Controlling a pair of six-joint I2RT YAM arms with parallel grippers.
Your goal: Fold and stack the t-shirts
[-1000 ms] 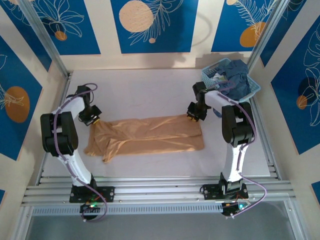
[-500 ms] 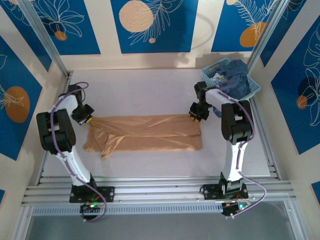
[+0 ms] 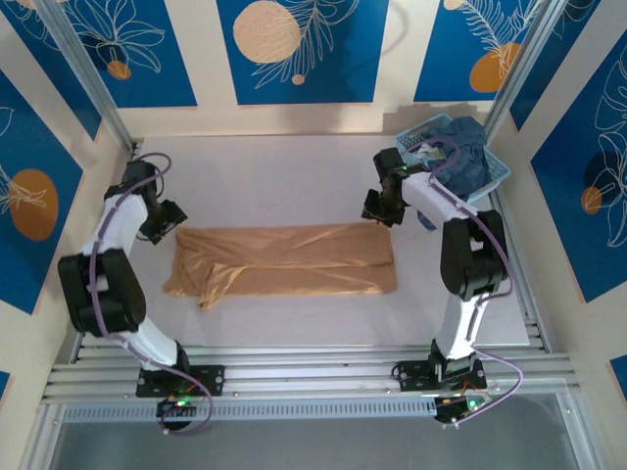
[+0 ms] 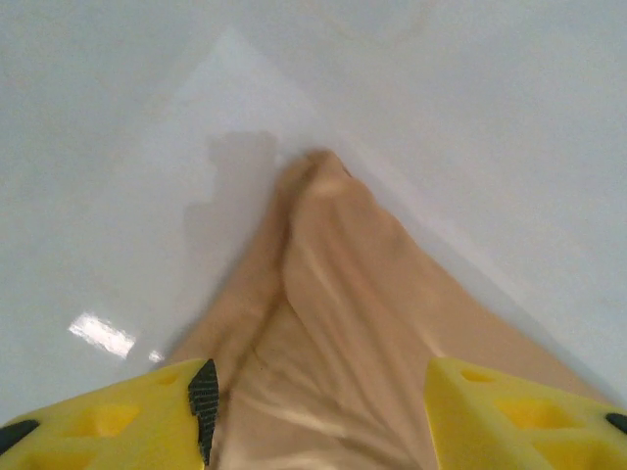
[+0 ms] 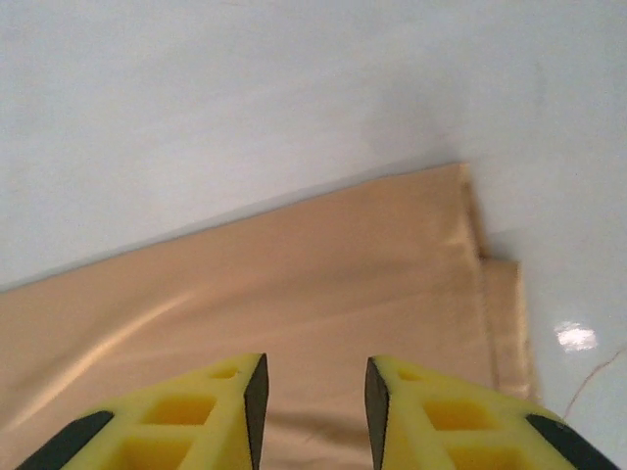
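A tan-orange t-shirt [image 3: 284, 260] lies folded into a long band across the middle of the table, its left end bunched. My left gripper [image 3: 163, 221] hovers just off the band's upper left corner, open, with the tan cloth [image 4: 333, 323] below its yellow fingers [image 4: 108, 426]. My right gripper [image 3: 380, 211] hangs above the band's upper right corner, open, and nothing sits between its fingers [image 5: 431, 421] over the flat cloth [image 5: 294, 284]. Dusty-blue shirts [image 3: 462, 149] are heaped in the basket at the back right.
The light-blue lattice basket [image 3: 498, 172] stands at the back right corner, close behind my right arm. Aluminium rails [image 3: 313, 377] run along the near edge, and posts rise at the back corners. Bare white table [image 3: 274, 181] lies behind the shirt.
Both grippers have let go of the shirt's upper corners and lifted away toward the back. The tan shirt lies flat in much the same place as before.
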